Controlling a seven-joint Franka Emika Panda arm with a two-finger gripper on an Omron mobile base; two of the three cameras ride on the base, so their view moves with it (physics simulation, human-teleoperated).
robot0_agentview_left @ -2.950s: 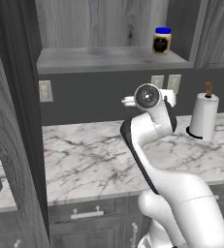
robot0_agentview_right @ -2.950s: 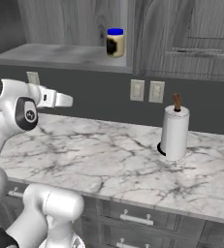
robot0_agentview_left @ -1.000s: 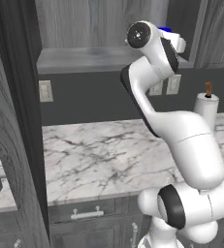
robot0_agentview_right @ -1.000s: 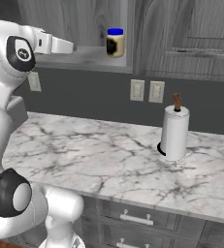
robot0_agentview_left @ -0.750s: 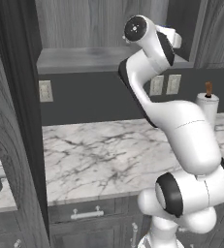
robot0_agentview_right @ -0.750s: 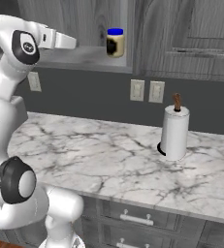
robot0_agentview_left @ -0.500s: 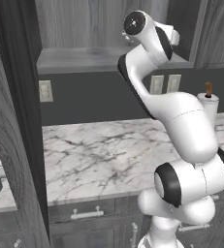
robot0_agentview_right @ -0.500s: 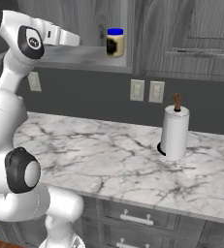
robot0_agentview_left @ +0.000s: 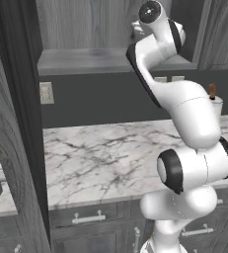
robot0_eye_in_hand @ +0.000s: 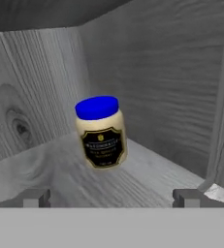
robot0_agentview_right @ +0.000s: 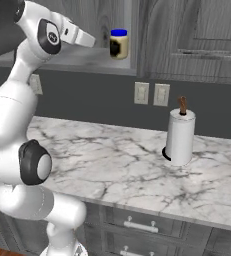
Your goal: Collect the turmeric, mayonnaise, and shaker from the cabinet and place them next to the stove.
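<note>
Cream mayonnaise jar, blue lid, dark label, stands upright on the grey wood cabinet shelf; gripper open, empty.

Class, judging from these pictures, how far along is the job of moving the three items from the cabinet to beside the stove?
Done: the turmeric and shaker are off the shelf. In hand: the open gripper faces the mayonnaise, upright on the cabinet shelf, not gripped. Left: grasp it, carry it to the stove.
</note>
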